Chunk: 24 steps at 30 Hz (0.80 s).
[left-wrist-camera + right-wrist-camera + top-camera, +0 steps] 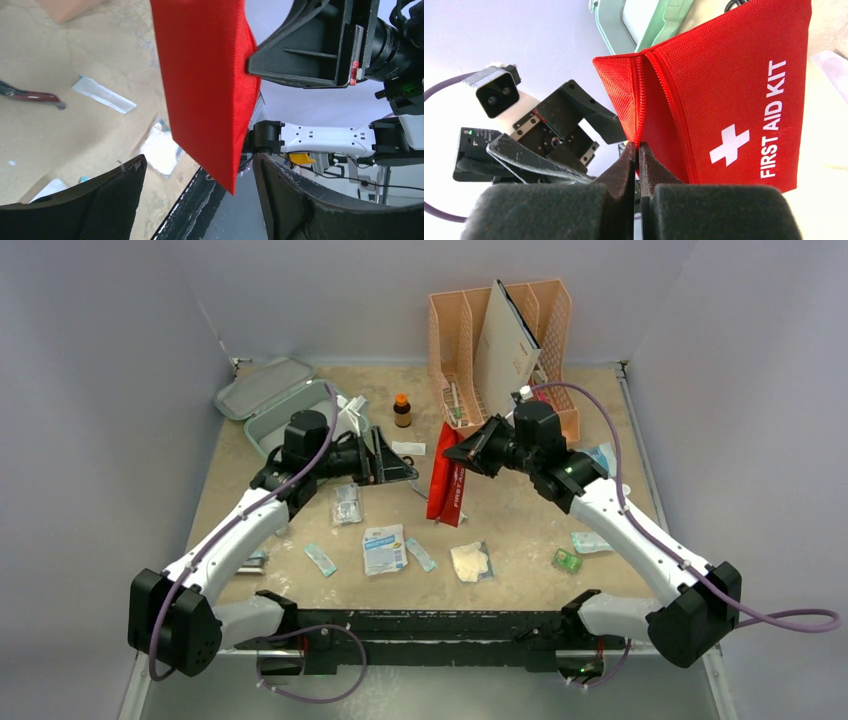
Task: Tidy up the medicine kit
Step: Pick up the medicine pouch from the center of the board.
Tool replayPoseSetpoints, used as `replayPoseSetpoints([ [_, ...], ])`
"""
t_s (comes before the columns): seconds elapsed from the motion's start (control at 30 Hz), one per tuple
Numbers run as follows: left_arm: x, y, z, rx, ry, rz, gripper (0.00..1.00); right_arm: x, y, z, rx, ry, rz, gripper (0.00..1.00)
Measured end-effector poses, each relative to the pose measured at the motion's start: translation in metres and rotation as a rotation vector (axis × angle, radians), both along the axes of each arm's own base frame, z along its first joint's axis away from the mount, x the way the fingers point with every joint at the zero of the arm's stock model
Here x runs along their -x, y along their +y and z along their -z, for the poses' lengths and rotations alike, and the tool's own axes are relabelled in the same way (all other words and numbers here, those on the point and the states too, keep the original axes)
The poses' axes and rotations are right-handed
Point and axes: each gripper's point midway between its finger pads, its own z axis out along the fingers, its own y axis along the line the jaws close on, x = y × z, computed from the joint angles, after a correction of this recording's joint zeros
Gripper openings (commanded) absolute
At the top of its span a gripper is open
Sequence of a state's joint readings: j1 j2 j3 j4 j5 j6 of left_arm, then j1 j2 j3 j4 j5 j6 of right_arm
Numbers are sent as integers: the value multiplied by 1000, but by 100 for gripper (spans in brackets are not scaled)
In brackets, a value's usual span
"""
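Observation:
The mint-green medicine kit lies open at the far left of the table, its lid folded back; the right wrist view catches a piece of it. My right gripper is shut on the zipper edge of a red first-aid pouch, which hangs from it above the table. My left gripper is open and faces the pouch from the left. The pouch hangs just beyond the spread fingers without touching them.
A peach file organizer with a white booklet stands at the back. A brown bottle stands between it and the kit. Several packets lie on the table, among them a blue-white one, a beige one and a green one.

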<state>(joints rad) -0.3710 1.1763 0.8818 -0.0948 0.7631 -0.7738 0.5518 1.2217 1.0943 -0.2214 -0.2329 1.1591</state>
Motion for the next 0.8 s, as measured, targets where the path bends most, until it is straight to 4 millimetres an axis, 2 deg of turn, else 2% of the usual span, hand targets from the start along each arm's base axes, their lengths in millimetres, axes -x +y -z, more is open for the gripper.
replayPoseSetpoints([
  [0.23,-2,-21,-9,-11,-31,32,71,-3,7,-13,-59,-11,17,0],
  [0.4,-6,-34,-2,-20,-19,50,65,-3,11,-17,-81,-13,17,0],
  [0.53,-4,-43,8,-28,-3,76,62,-3,13,-16,-93,-14,18,0],
  [0.6,-3,-47,9,-28,-5,87,58,-4,14,-15,-95,-13,18,0],
  [0.7,-2,-51,10,-26,-10,98,57,-5,15,-14,-100,-16,19,0],
  [0.8,-4,-52,13,-27,-9,101,53,-8,16,-6,-100,-5,22,0],
])
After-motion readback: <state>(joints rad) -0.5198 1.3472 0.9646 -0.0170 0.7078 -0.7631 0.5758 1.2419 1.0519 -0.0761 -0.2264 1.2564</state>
